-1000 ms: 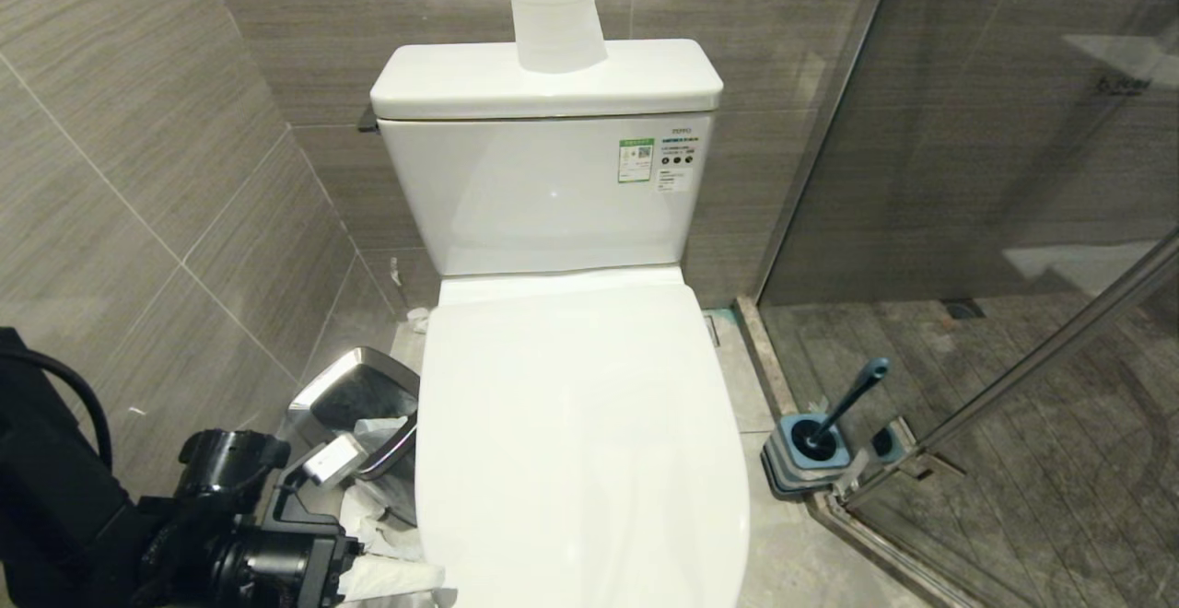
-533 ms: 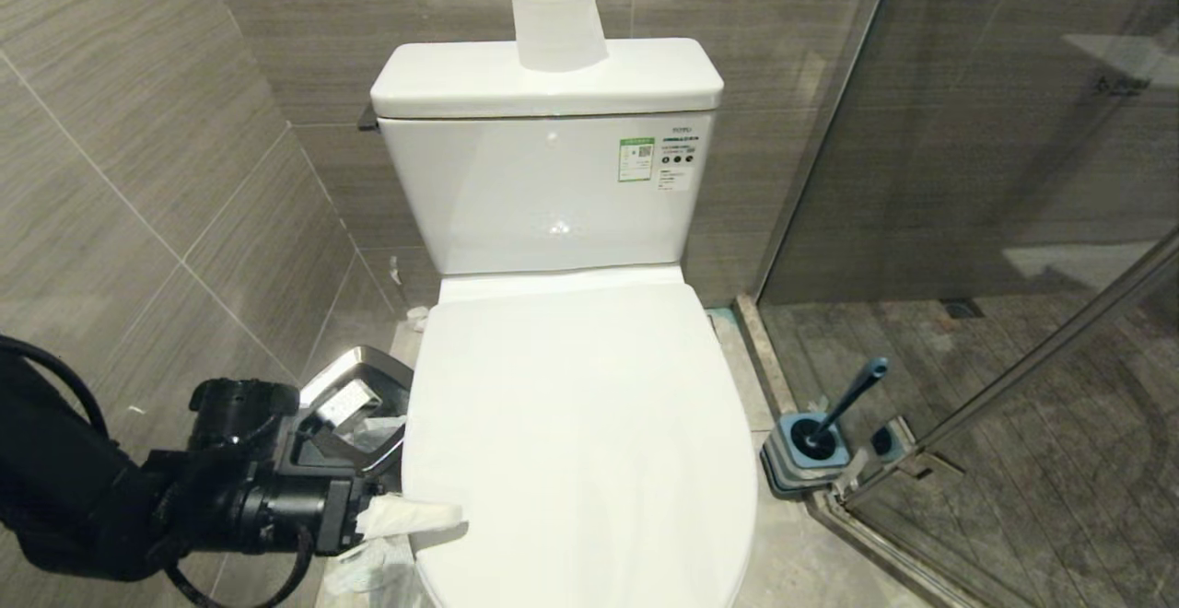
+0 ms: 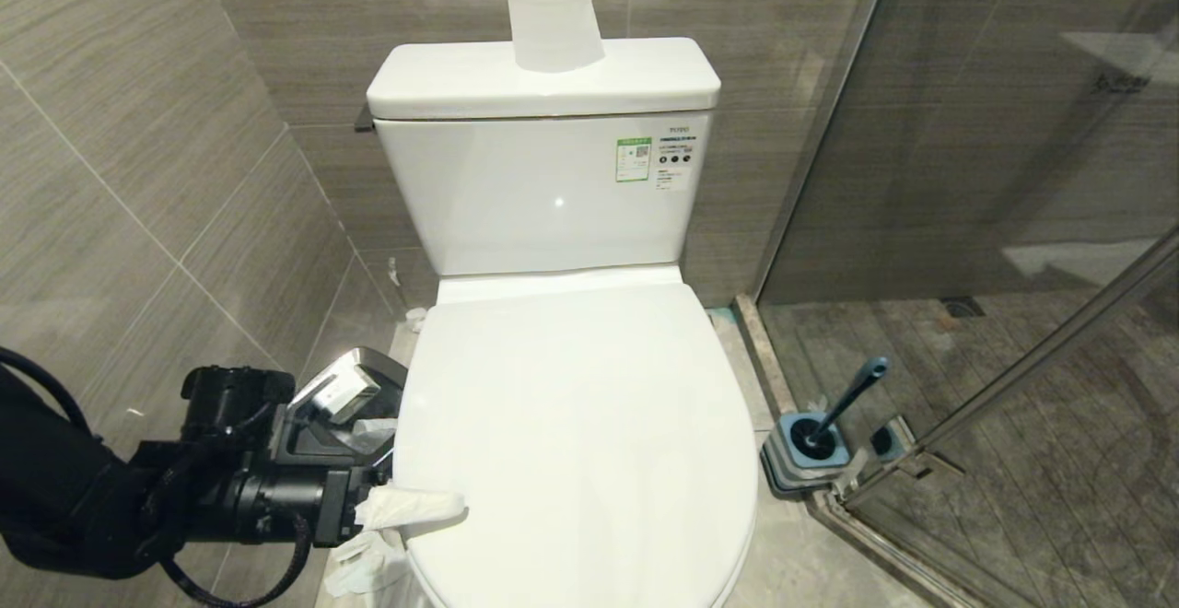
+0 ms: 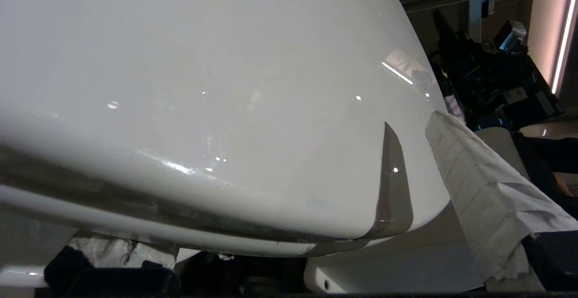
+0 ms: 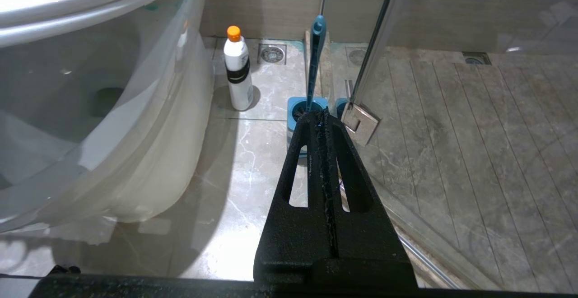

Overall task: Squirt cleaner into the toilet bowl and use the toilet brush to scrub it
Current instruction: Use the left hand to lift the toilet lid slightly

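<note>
Room: grey-tiled bathroom | left gripper (image 3: 405, 525), jaws apart, paper-wrapped fingers astride partly raised lid (image 3: 571, 442) edge of toilet bowl (image 5: 149, 153) | cleaner (image 5: 238, 70) beside bowl | toilet brush (image 3: 834, 419) in holder | right gripper (image 5: 318, 119) jaws together | Risk: paper slips, lid drops.

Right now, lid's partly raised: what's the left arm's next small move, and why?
Probably lift the lid further. It is only partly raised off the bowl, and the left gripper, fingers paper-wrapped and open, sits at the lid's left front edge with one finger above it. Cleaner and brush stand untouched on the floor.
</note>
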